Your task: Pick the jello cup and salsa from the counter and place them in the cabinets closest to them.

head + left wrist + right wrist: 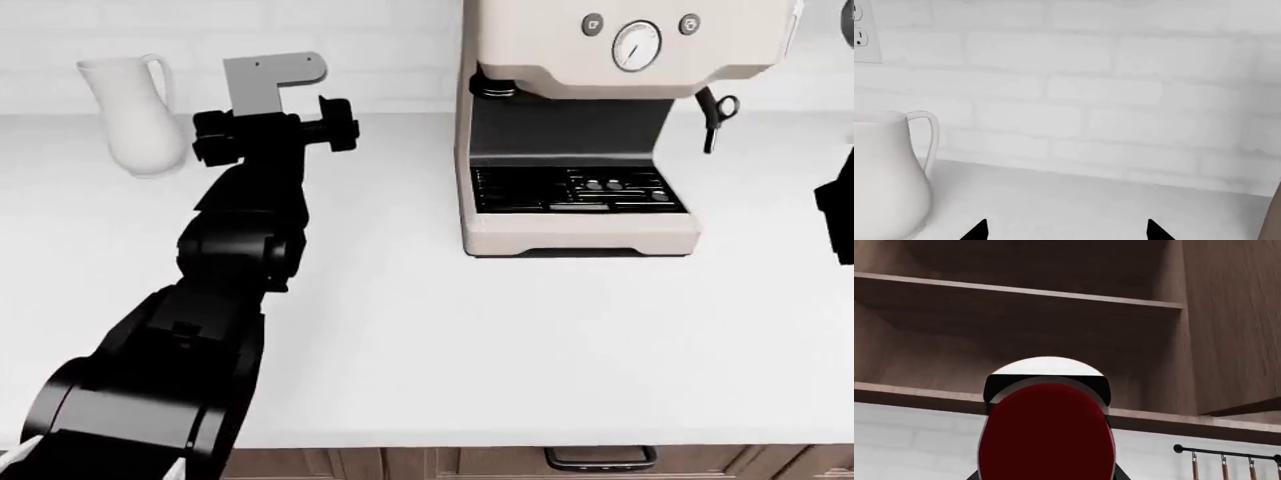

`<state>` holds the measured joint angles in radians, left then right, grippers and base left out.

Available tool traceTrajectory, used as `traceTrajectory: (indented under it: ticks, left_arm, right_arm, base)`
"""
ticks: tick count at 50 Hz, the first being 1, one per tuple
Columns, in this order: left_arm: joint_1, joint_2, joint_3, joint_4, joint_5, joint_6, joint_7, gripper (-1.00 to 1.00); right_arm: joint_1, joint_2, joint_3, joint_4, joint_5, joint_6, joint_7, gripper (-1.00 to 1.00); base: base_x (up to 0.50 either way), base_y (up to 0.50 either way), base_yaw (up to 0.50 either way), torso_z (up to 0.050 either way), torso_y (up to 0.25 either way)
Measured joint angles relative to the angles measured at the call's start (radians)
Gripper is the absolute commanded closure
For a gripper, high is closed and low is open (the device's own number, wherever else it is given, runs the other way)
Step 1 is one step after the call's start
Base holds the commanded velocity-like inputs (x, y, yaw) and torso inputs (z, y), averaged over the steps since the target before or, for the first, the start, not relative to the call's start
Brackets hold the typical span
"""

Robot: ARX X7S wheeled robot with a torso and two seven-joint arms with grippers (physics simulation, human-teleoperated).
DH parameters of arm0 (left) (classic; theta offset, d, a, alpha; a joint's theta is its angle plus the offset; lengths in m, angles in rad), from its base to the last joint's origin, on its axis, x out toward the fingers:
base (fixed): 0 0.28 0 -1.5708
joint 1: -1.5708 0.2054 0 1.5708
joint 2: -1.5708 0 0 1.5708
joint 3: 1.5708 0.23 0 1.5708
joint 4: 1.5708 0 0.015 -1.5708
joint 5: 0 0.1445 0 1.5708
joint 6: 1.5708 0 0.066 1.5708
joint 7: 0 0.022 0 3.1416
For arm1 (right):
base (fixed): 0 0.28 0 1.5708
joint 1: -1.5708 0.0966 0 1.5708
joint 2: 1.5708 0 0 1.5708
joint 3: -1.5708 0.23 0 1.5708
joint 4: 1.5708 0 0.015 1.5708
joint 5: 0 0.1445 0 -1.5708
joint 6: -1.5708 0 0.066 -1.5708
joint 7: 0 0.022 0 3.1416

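The right end effector (1047, 475) is clamped on the small glass jar of red salsa (1047, 435), lifted before the open brown wooden cabinet (1021, 295), so next comes shelving it; the left end effector (1066, 231), tips apart, idles above the smooth white worktop (441, 330).

You face a white brick wall (1121, 90) with a socket (862, 30); open brown wooden cabinet shelves (1021, 295) hang above, brown drawers (601, 462) below the worktop (534, 340).

White counter (441, 330): jug (131, 115), espresso machine (587, 130) on it.
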<state>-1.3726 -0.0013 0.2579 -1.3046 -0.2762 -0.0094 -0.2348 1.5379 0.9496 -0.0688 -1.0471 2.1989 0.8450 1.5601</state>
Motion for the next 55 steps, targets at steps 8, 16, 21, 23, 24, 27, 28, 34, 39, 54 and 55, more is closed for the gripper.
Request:
traceTrajectory:
  ticks: [8,16,21,23,24,27,28,34,39,54,55]
  left_arm:
    - [0.0,0.0,-0.024,-0.002,0.015,0.012,-0.007,-1.0]
    - [0.001,0.0,-0.051,-0.003,0.031,0.024,-0.014,-1.0]
    - [0.001,0.0,-0.06,-0.004,0.038,0.027,-0.017,-1.0]
    - [0.001,0.0,-0.06,-0.004,0.039,0.029,-0.018,-1.0]
    - [0.002,0.0,-0.06,-0.004,0.039,0.029,-0.019,-1.0]
    - [0.002,0.0,-0.058,-0.004,0.039,0.03,-0.021,-1.0]
    - [0.002,0.0,-0.058,-0.004,0.039,0.031,-0.022,-1.0]
    - [0.001,0.001,-0.052,-0.004,0.037,0.032,-0.025,-1.0]
    - [0.002,0.001,-0.05,-0.004,0.038,0.033,-0.027,-1.0]
    - [0.002,0.001,-0.043,-0.004,0.036,0.034,-0.031,-1.0]
    - [0.002,0.001,-0.042,-0.004,0.036,0.034,-0.031,-1.0]
  right_arm:
    - [-0.008,0.036,0.091,0.0,0.04,0.018,0.007,1.0]
    - [0.013,0.057,0.113,0.0,0.058,0.02,0.011,1.0]
    - [0.065,0.084,0.083,0.0,0.068,0.0,0.011,1.0]
    - [0.098,0.1,0.056,0.0,0.072,-0.012,0.011,1.0]
    - [0.117,0.107,0.041,0.0,0.073,-0.019,0.011,1.0]
    - [0.167,0.128,-0.002,0.0,0.078,-0.037,0.011,1.0]
    - [0.181,0.134,-0.013,0.0,0.08,-0.041,0.011,1.0]
    - [0.234,0.156,-0.063,0.0,0.084,-0.062,0.01,1.0]
    - [0.255,0.167,-0.076,0.0,0.086,-0.069,0.011,1.0]
    - [0.274,0.166,-0.063,0.0,0.101,-0.075,0.011,1.0]
    - [0.278,0.165,-0.061,0.0,0.104,-0.076,0.011,1.0]
  base:
    - [0.5,0.0,0.0,0.0,0.0]
    - [0.5,0.0,0.0,0.0,0.001]
    - [0.5,0.0,0.0,0.0,0.002]
    - [0.5,0.0,0.0,0.0,0.0]
    - [0.5,0.0,0.0,0.0,0.0]
    - [0.5,0.0,0.0,0.0,0.0]
    - [0.5,0.0,0.0,0.0,0.0]
    - [0.5,0.0,0.0,0.0,0.003]
    - [0.5,0.0,0.0,0.0,0.0]
    - [0.37,0.0,0.0,0.0,0.0]
    - [0.02,0.0,0.0,0.0,0.0]
